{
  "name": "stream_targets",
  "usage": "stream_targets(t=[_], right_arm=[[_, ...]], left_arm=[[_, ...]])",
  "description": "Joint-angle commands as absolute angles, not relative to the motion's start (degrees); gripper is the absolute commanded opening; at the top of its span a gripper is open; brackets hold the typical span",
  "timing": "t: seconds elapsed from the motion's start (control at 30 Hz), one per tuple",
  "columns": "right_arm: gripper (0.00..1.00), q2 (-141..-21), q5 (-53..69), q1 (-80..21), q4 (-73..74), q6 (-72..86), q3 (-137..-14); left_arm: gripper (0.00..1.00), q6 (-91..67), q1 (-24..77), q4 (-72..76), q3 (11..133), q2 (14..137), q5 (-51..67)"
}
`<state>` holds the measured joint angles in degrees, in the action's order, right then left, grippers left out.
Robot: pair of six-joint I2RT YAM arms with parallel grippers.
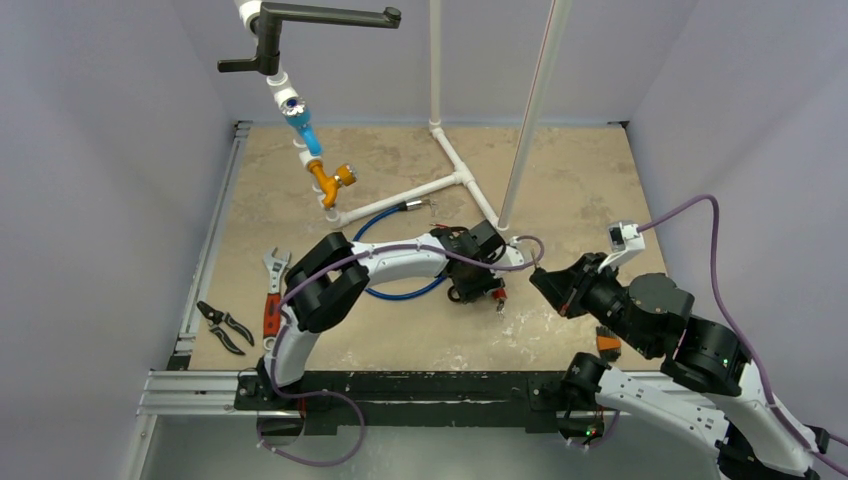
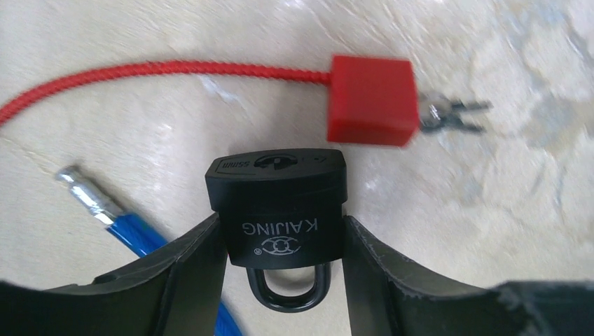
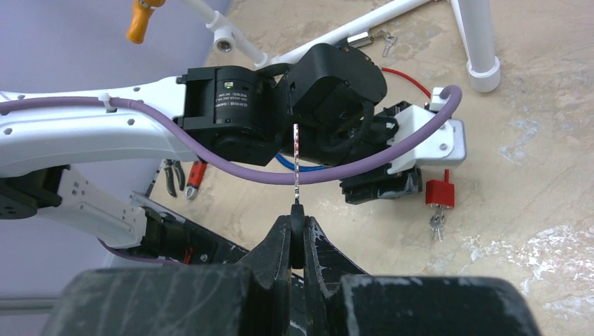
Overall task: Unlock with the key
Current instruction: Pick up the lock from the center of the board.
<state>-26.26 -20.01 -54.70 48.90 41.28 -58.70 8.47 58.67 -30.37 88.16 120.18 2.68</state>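
Note:
My left gripper (image 2: 280, 227) is shut on a black padlock (image 2: 277, 199) marked KAIJING, gripped by its sides. Its keyhole end points back at the wrist camera and its shackle faces away, just above the table. My right gripper (image 3: 297, 224) is shut on a key (image 3: 296, 161). It pinches the black head, and the thin blade points forward at the left gripper (image 3: 382, 185). From above, the right gripper (image 1: 540, 283) is a short way right of the left gripper (image 1: 480, 290). The black padlock cannot be made out in the right wrist view.
A red padlock (image 2: 371, 100) on a red cord, with small keys, lies on the table beyond the black one and also shows in the right wrist view (image 3: 439, 192). A blue cable (image 1: 400, 290), a white pipe frame (image 1: 455, 165), pliers (image 1: 225, 325) and a wrench (image 1: 272, 295) are around.

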Motion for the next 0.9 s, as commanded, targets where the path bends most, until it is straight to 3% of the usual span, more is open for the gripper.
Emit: stream_targets(t=[0.0,0.17,0.53,0.63,0.87], right_arm=[[0.0,-27.1,-21.88,-54.58,49.07,40.4,-61.29],[0.0,-28.54,-22.06,-54.62,49.0,39.63,-62.01],[0.0,-31.9,-20.5,-54.58,46.83,38.11,-62.53],[0.0,-33.25,-18.66,-54.58,44.75,37.5,-61.99],[0.0,-36.28,-13.65,-54.59,37.75,34.9,-57.31]], left_arm=[[0.38,14.4,58.33,-31.32,83.97,113.72,13.31],[0.28,18.39,56.83,-37.5,77.49,106.98,23.0],[0.22,42.09,52.36,-51.67,55.19,84.28,27.25],[0.18,52.19,49.69,-61.92,55.9,78.55,31.34],[0.04,91.92,44.98,-91.04,62.63,61.95,50.5]])
